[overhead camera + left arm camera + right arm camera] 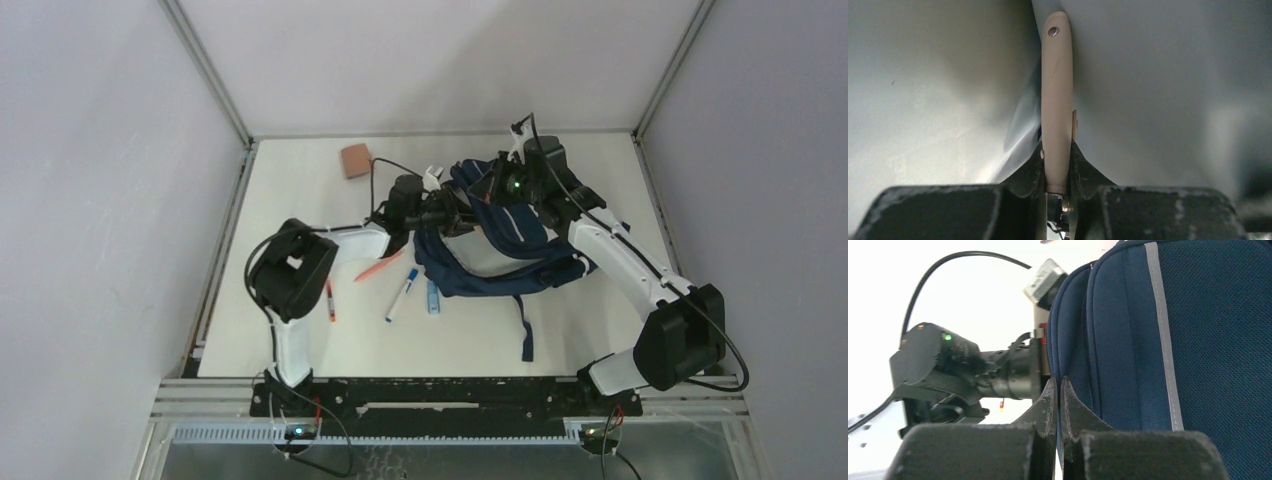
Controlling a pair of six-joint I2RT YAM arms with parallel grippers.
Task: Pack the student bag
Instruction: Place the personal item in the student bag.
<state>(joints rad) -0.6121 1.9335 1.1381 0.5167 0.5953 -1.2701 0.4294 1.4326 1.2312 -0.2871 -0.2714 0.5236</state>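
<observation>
Left gripper (pixel 1057 152): we see the jaws clamped on a slim beige item (pixel 1056 95) with a rivet near its far end; we cannot tell what it is. The smooth grey-blue surfaces around it look to us like the bag's inside.
Right gripper (pixel 1058 387): the jaws are drawn together at the bag's edge seam, with a sliver of navy cloth between the fingers. We judge they are pinching the rim of the opening and holding it up.
Student bag (pixel 500 255): it sits toward the far right of the table, between the two wrists, with its mouth facing the left gripper. One dark strap (pixel 527 335) trails toward the near edge.
Handling: we judge it to be soft, limp cloth that is light while nearly empty and will sag shut if released. The coarse weave should grip well. We would take it by the piped seam beside the pale stripe (pixel 1163 330), where the cloth is stiffest.
Table (pixel 300 200): pale and matte.
Loose things: an orange pen (pixel 378 268), a white marker (pixel 402 295) and a light-blue piece (pixel 433 296) lie just beside the bag's left edge. A red pen (pixel 330 300) lies by the left arm, and a brown block (pixel 356 160) sits well apart at the far side.
Room: white panels close three sides, with metal posts at the far corners.
</observation>
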